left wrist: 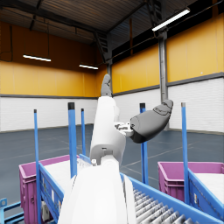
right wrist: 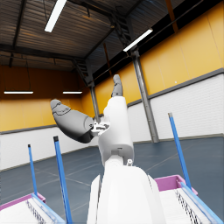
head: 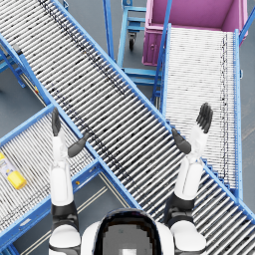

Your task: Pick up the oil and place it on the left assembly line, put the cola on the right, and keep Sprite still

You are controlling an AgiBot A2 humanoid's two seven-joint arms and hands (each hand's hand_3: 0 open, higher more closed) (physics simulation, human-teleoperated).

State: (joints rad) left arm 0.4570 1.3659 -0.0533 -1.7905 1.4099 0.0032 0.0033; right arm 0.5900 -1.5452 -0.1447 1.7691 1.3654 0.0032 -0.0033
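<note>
Head view: both arms are raised from the bottom of the frame, both hands empty.

Left hand [head: 61, 142] is at centre left, released, with fingers straight up and thumb out to the side. It grasps nothing. In the picture it overlaps the blue rail where the left roller line [head: 30, 144] meets the middle roller line [head: 99, 94].

Right hand [head: 196, 133] is at centre right and looks the same - fingers spread, thumb apart, nothing in it. It sits over the edge of the right roller line [head: 199, 74].

Oil bottle [head: 11, 173] is yellow with a paler label. It lies on its side on the left roller line at the far left edge of the frame, lower left, and is partly cut off by the edge. It is well apart from the left hand, and nothing touches it.

The middle roller line runs diagonally from upper left to lower right. The right roller line runs up to a pink bin [head: 199, 15] at the top right.

Left wrist view: left hand [left wrist: 116, 120] is loose against the hall wall, with the thumb [left wrist: 148, 122] held wide.

Right wrist view: right hand [right wrist: 109, 120] is likewise slack - thumb [right wrist: 72, 120] is well clear of the fingers.
</note>
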